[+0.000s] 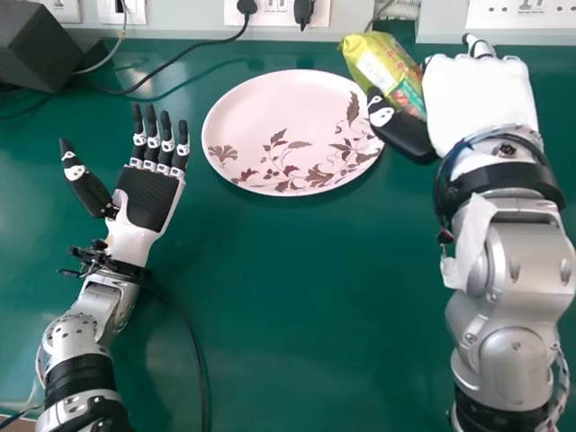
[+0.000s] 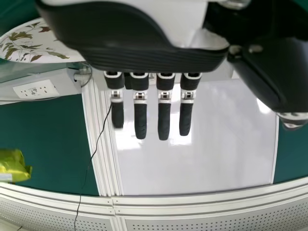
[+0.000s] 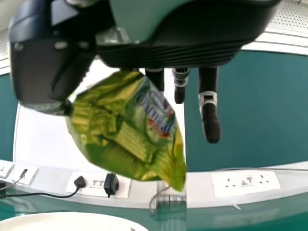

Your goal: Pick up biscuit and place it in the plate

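Observation:
In the head view my right hand [image 1: 481,97] is at the upper right, its thumb and fingers closed on the yellow-green biscuit packet [image 1: 385,72], which is held up at the right edge of the plate [image 1: 292,135]. My left hand [image 1: 148,193] is held above the table at the left of the plate, fingers straight and nothing in it. In the right wrist view the packet [image 3: 127,125] is pinched by my right hand [image 3: 43,72]; part of it hides some of the fingers. The left wrist view has my left hand [image 2: 139,108] with straight fingers.
A green table [image 1: 297,315] carries the plate. Behind it, black cables [image 1: 184,56] run to wall sockets [image 1: 276,11], and a dark box [image 1: 38,45] stands at the back left. A cable [image 1: 196,346] lies beside the left forearm.

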